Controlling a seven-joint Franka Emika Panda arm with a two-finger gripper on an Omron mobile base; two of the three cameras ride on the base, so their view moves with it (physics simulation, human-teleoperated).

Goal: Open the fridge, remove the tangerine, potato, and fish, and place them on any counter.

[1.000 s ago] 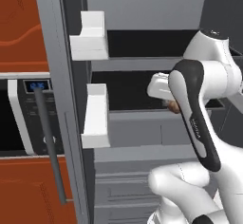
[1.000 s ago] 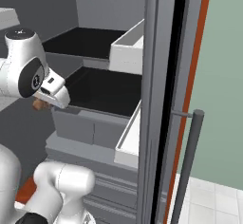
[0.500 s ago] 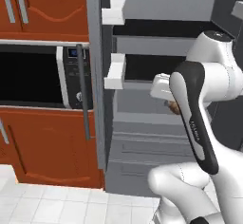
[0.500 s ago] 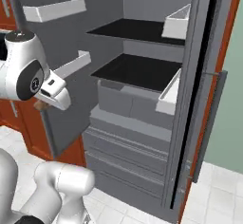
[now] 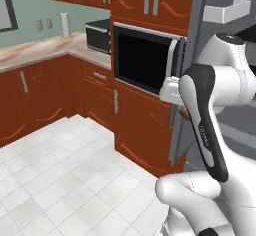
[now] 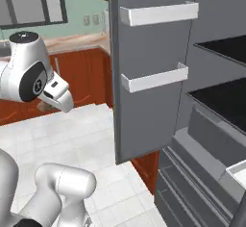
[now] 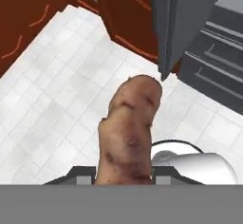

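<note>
Right now we hold the potato [image 7: 129, 130] clamped between our gripper [image 7: 123, 173] fingers, its long axis running straight out from the hand, free end pointing away over the white tiled floor [image 7: 57, 99]. Beyond it hangs the fridge [image 6: 158, 67] door, open, with red-brown cabinets [image 5: 60, 95] farther left.

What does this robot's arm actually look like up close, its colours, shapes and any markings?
The arm is built of smooth, glossy white rounded segments, bulging at the joints like fat tubes. A long black band runs down one segment, bearing small pale lettering too tiny to read. In the right base view a dark round joint cap carries a small white mark. The hand is a boxy white block. No loose cables show.
</note>
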